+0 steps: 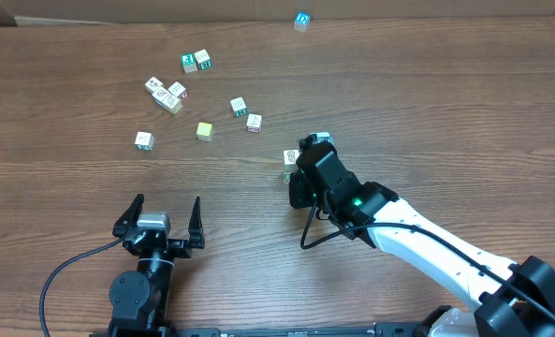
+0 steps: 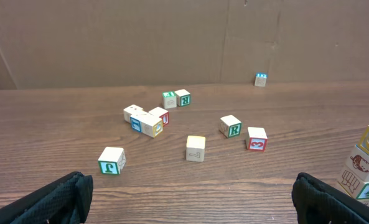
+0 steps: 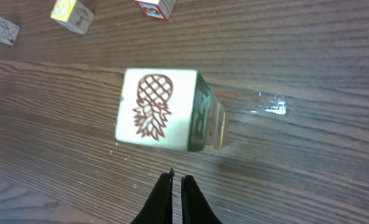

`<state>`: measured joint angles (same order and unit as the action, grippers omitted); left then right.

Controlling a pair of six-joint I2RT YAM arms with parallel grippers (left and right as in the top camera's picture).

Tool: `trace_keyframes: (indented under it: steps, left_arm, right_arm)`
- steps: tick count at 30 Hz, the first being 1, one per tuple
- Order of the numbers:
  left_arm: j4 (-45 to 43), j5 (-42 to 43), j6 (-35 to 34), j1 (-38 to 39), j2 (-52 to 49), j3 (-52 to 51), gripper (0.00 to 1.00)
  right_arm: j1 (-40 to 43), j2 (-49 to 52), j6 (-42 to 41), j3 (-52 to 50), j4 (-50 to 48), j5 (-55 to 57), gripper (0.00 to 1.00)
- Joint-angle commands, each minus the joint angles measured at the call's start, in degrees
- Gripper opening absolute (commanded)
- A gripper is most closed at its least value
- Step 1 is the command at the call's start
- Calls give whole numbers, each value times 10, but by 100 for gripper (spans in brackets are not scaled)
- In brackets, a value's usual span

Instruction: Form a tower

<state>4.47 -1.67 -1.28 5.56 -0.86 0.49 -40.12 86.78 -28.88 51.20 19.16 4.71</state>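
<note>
The tower (image 3: 156, 115) is a slim upright stack of picture cubes; from above, its top cube is white with a dark red pineapple drawing. In the left wrist view the tower (image 2: 363, 165) stands at the far right edge, with three cubes showing. From overhead the tower (image 1: 291, 157) is partly hidden behind the right arm. My right gripper (image 3: 177, 182) is shut with nothing between its fingers, just short of the tower and apart from it; overhead shows the right gripper (image 1: 298, 194) beside the stack. My left gripper (image 2: 190, 199) stands wide open over bare table, near the front edge (image 1: 160, 217).
Several loose cubes lie scattered at the back left: a pair (image 1: 196, 62), a cluster (image 1: 165, 94), a yellow one (image 1: 204, 130), a green-lettered one (image 1: 239, 107), a red-marked one (image 1: 254, 123). A blue cube (image 1: 301, 21) sits by the cardboard back wall (image 2: 172, 37).
</note>
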Motion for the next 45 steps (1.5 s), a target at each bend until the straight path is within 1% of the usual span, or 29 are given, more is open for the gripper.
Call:
trace_keyframes:
  steps: [1,45]
  left_arm:
    - [-1,5,9,-4,6,-2,100]
    - [-1,5,9,-4,6,-2,99]
  right_arm:
    - [1,3,3,-4,-9,2,4]
    - [1,19,5,-4,-31,13,4]
